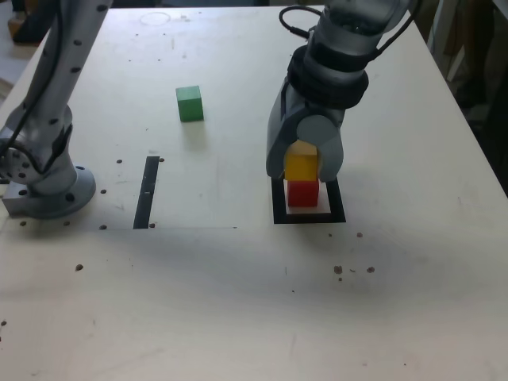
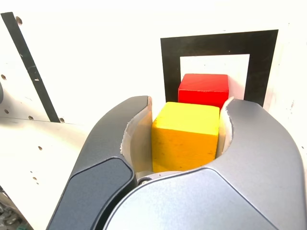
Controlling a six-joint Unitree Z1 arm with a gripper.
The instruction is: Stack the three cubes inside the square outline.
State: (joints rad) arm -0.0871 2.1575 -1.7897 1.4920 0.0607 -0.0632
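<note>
- Sweeping across from the exterior view's left: the arm's grey base (image 1: 48, 186) sits bolted at the edge of the pale counter (image 1: 238, 302), with the arm rising out of the top of that view.
- Next along, a narrow black strip (image 1: 147, 192) lies flat on the counter, running lengthwise away from the camera; the wrist view catches it too, slanting off to the side.
- And there's the green cube (image 1: 190, 103), all alone, sitting farther back on the counter, well apart from the strip and from the square.
- Now the action, toward the exterior view's right: the gripper (image 1: 302, 163) points down over the square outline (image 1: 279, 216).
- The fingers (image 2: 136, 136) are clenched on the yellow cube (image 2: 187, 136), one pressing each side face, clear as day in the wrist view.
- The yellow cube is right over the red cube (image 1: 302, 193); whether the two are touching or just apart I can't tell.
- The red cube sits inside the square outline, on its pale centre, black frame showing around it in the wrist view.
</note>
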